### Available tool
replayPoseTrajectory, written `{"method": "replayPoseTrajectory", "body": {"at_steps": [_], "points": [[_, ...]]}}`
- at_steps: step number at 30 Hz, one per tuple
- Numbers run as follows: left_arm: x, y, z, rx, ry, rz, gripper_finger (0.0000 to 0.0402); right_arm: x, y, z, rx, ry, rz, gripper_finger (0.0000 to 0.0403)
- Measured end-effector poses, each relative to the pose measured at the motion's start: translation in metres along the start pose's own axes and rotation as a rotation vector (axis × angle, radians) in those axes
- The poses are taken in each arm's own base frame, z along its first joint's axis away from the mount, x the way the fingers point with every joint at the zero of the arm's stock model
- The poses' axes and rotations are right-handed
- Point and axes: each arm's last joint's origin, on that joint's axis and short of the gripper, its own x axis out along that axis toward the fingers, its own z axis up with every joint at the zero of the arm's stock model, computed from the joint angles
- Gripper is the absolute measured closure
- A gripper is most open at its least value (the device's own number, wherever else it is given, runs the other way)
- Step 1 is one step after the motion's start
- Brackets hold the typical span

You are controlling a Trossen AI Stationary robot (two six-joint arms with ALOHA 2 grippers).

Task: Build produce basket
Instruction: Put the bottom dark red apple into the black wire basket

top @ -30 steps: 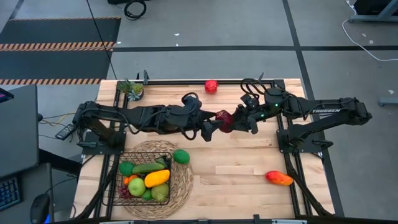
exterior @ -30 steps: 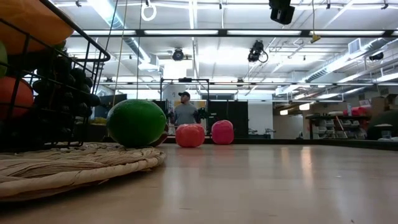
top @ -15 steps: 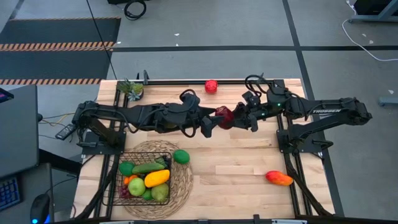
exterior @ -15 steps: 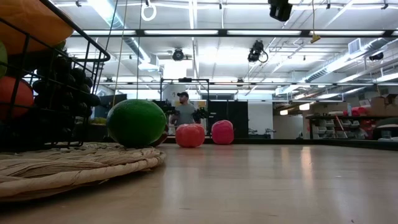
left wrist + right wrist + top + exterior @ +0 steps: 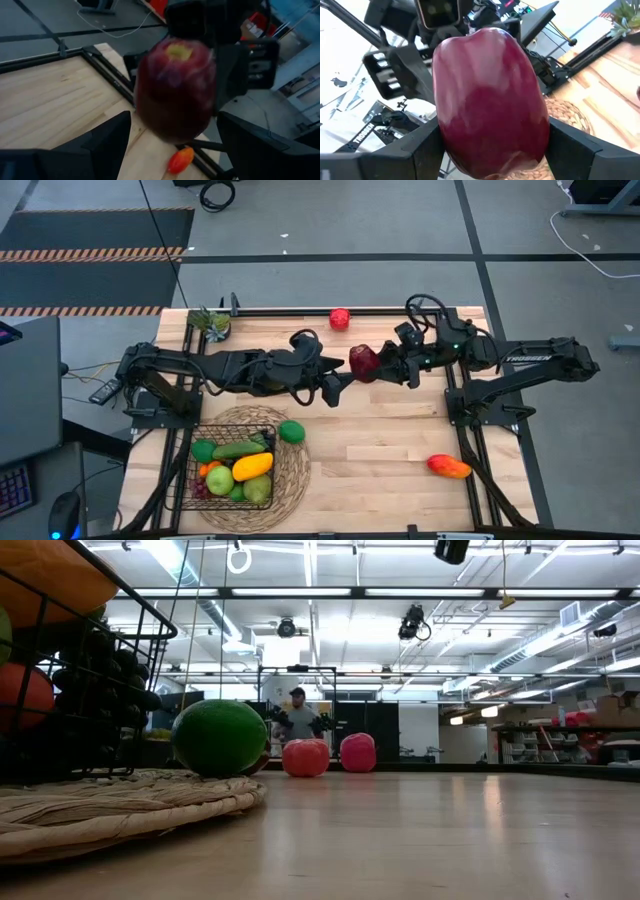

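Note:
A dark red apple (image 5: 363, 362) is in the air above the table's far middle, held by my right gripper (image 5: 374, 366), which is shut on it and reaches in from the table's right. My left gripper (image 5: 338, 384) is open just to the apple's left and near side. In the left wrist view its fingers (image 5: 107, 142) stand wide apart on either side of the apple (image 5: 175, 90) without touching it. The black wire basket (image 5: 197, 477) sits on a round woven mat (image 5: 295, 470) at the near left and holds several fruits and vegetables. My right gripper pinches the apple's two opposite sides (image 5: 451, 135) between its two fingers (image 5: 407, 152). The fingers come about level from the table's right. The apple is lifted clear of the table, and its stem end (image 5: 176, 50) shows in the left wrist view.
A green lime (image 5: 291, 432) lies on the mat beside the basket. A red apple (image 5: 340, 318) sits at the far edge, a mango (image 5: 449, 467) at the near right, and a potted plant (image 5: 212, 322) at the far left corner. A person (image 5: 297, 720) stands far behind the table.
My right gripper has carried the dark red apple a little upward. My left gripper has stayed near where it was.

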Motion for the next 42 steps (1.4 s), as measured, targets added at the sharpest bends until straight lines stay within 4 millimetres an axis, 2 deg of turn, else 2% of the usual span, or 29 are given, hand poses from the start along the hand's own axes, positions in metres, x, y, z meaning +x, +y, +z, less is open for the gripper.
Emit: {"method": "replayPoseTrajectory", "body": {"at_steps": [13, 28, 38, 42], "points": [[0.000, -0.005, 0.009, -0.027, -0.076, -0.045, 0.0099, 0.006, 0.003, -0.004, -0.005, -0.011, 0.004, 0.0114], [0.012, -0.003, 0.000, -0.040, -0.101, 0.008, 0.0101, 0.010, 0.003, -0.005, 0.000, -0.027, 0.007, 0.0104], [0.011, -0.003, 0.000, -0.030, -0.121, 0.026, 0.0175, 0.009, 0.003, -0.004, -0.001, -0.028, 0.004, 0.0085], [0.009, -0.004, 0.000, -0.010, -0.118, 0.023, 0.0181, 0.010, 0.002, -0.005, -0.011, -0.013, 0.010, 0.0085]]}}
